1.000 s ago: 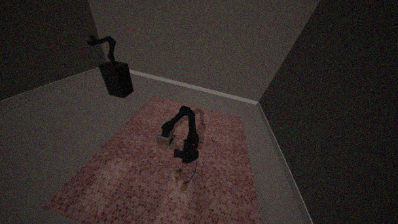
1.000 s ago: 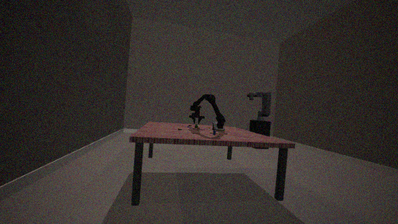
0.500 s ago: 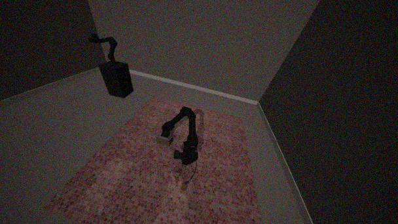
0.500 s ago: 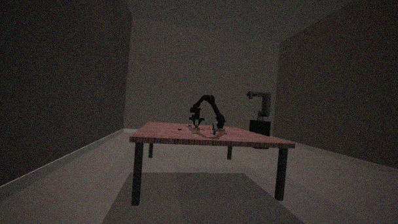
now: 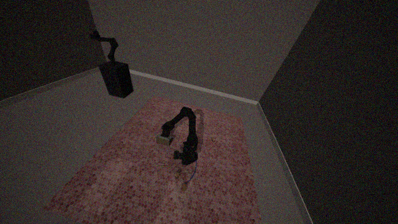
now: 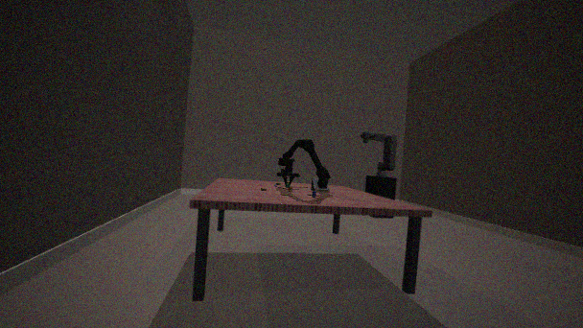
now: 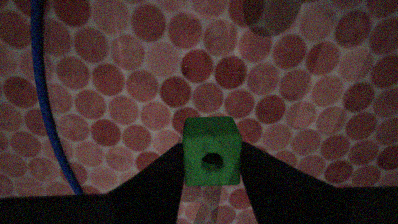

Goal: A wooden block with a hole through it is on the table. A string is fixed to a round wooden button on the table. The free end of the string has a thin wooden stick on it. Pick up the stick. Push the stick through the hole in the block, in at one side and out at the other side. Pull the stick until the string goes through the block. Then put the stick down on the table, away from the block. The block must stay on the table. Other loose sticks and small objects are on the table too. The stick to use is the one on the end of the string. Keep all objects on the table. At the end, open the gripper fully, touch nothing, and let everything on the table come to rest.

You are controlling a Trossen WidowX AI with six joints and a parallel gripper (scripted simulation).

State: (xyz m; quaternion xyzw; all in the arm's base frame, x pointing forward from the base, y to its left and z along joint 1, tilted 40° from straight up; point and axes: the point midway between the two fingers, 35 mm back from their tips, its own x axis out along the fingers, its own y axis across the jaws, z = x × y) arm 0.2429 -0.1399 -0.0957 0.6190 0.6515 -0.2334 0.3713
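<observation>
A green block [image 7: 212, 175] with a round hole in the face toward the wrist camera is between the fingertips. My gripper [image 7: 211, 150] [image 6: 288, 185] is shut on it, with a finger against each side. The blue string [image 7: 41, 82] [image 5: 196, 170] curves down the left of the wrist view, apart from the block. In the top view its near end meets a brown piece [image 5: 184, 186], probably the button; its other end is hidden behind the arm. I cannot tell the stick on the string in any view. Whether the block touches the table is unclear.
Thin light sticks [image 5: 161, 164] lie on the patterned red table [image 5: 131, 186] in the top view. A small brownish object [image 5: 178, 174] lies near the string. A dark small object [image 6: 263, 189] lies left of my gripper in the exterior view. Another arm stands on a dark pedestal [image 5: 117, 80] away from the table.
</observation>
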